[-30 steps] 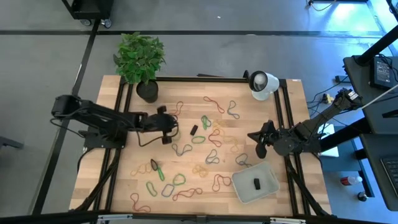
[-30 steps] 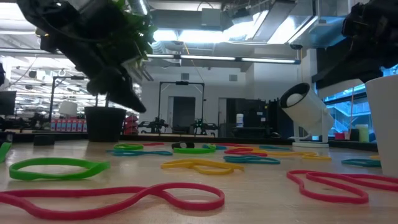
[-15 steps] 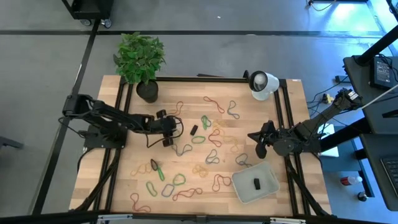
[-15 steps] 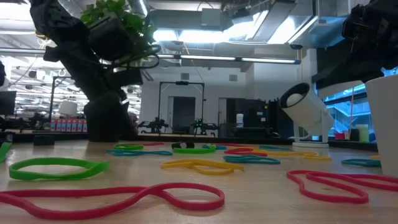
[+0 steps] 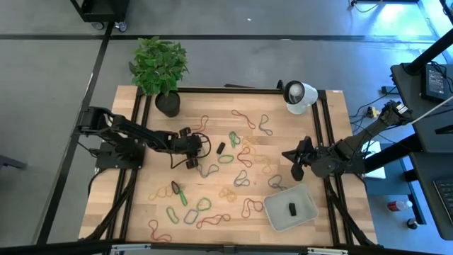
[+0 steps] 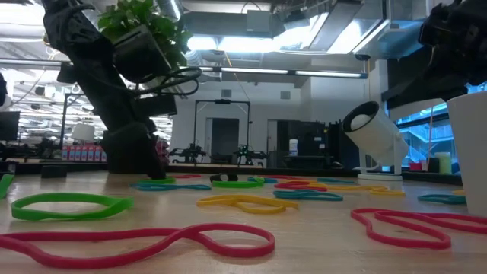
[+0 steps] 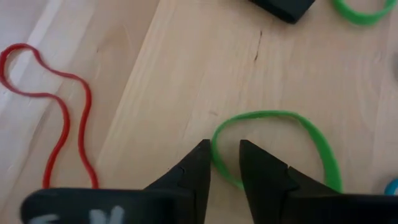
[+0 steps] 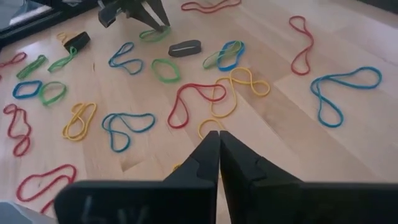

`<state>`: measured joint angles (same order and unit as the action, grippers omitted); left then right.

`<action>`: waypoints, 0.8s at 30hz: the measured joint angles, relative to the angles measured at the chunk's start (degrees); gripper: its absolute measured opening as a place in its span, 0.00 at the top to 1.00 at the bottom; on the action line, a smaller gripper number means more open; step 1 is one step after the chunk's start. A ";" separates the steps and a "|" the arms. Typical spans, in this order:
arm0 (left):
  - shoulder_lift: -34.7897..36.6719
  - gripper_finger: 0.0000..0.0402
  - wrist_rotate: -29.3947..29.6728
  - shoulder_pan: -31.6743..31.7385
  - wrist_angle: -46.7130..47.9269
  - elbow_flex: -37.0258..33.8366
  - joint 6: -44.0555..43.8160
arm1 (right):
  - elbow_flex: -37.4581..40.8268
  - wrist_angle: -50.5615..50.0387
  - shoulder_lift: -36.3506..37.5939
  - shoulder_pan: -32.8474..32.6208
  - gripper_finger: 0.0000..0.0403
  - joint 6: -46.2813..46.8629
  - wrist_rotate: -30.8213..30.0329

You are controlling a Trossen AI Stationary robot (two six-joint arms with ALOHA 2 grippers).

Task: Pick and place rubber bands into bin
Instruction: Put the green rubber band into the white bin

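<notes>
The rubber bands (image 5: 225, 177) are thin floppy loops in green, red, orange, yellow, blue and tan, many twisted into figure-eights, strewn flat across the middle of the wooden tabletop (image 5: 141, 212). The bin (image 5: 291, 207), a shallow translucent pale-grey tray with rounded corners, sits on the tabletop and holds one small dark object; whether that is a band is hard to tell.

The left hand (image 7: 224, 163) is down at the tabletop, well away from the bin, its two dark fingers a little apart with the edge of a green rubber band (image 7: 311, 134) lying in the gap between the tips. It does not look pinched yet. A red rubber band (image 7: 62, 118) lies just beside it, and a small black block (image 7: 283, 7) lies near.

The right hand (image 8: 219, 149) hovers close to the bin, above the tabletop, fingers pressed together and holding nothing.

A potted plant (image 5: 160, 67) and a white round device (image 5: 299, 95) stand at the far edge from the bin, clear of both hands.
</notes>
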<state>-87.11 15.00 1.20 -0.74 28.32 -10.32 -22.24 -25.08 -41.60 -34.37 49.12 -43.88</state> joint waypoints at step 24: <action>-0.07 1.00 3.26 -2.17 -4.04 -0.35 4.08 | -0.02 0.40 0.02 0.02 0.96 -7.34 -0.05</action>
<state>-87.18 18.26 -0.97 -4.78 27.97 -6.24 -22.26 -24.68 -41.58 -34.35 41.78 -43.93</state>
